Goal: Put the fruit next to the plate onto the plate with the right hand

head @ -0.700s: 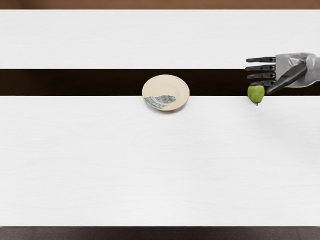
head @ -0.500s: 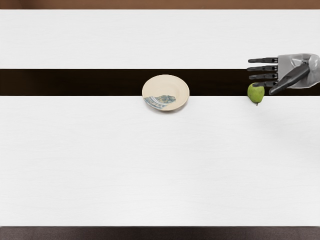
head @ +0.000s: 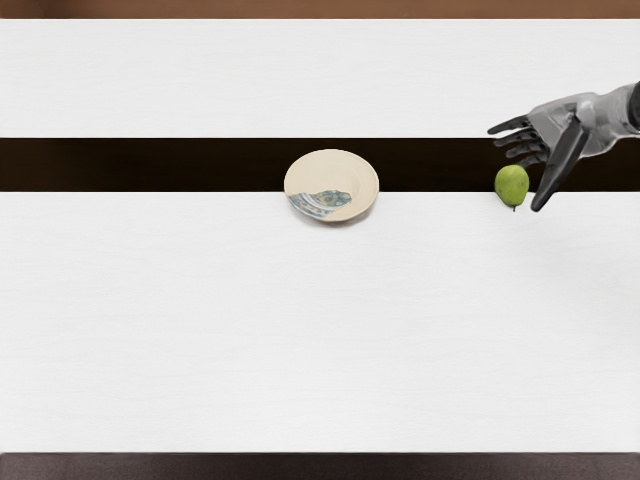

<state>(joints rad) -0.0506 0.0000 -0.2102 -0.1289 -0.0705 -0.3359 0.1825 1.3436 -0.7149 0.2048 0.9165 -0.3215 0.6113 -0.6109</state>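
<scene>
The white bench (head: 320, 330) fills nearly the whole head view, running out far to the left of the hand and down toward the near edge. One dark band (head: 150, 165) crosses it from side to side and passes right under the fingers.

The right hand (head: 558, 128) comes in from the picture's right edge. It is the only hand showing, as the left arm is out of view. Its fingers (head: 512, 126) are spread apart and point left. The thumb (head: 550, 180) slants downward, away from them, and the hand holds nothing.

One plate (head: 331, 186) lies well off to the hand's left, straddling the band's lower edge. It is cream, with a blue-green patch on its near side and nothing on it.

One green fruit (head: 512, 186) sits on the bench just below the fingertips and just left of the thumb's tip, in the open notch between them. Whether the thumb touches it cannot be told. Its long axis runs up and down the picture, stalk end toward the near edge, so it stands roughly across the fingers and nearly along the thumb.

The fruit is not yet grasped, and my judgement is that the step in hand is the reach. The coming move turns on that notch — the hand needs to drop and close with the fingers on the fruit's far side and the thumb on its right. Then comes a long carry leftward to the plate.
</scene>
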